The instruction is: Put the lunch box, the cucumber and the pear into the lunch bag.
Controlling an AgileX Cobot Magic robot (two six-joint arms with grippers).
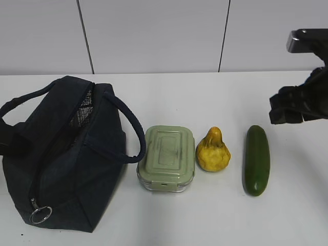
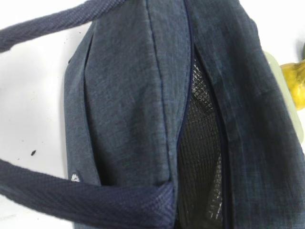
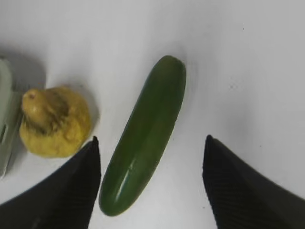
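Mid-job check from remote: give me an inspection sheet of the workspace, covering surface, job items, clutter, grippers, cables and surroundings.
Surface: white table, a few small dark specks near the bag.
Lunch bag: at the left, top zipper partly open, dark mesh visible inside, ring pull at the near end.
Lunch box: on the table right of the bag, lid on.
Pear: on the table between box and cucumber.
Cucumber: on the table, furthest right.
Clutter: nothing seen.
Right gripper: open, above the cucumber, fingers either side, not touching.
Left gripper: partly in view at the bag's left side; its camera looks down on the bag.
Cables: nothing seen.
Surroundings: pale panelled wall behind.
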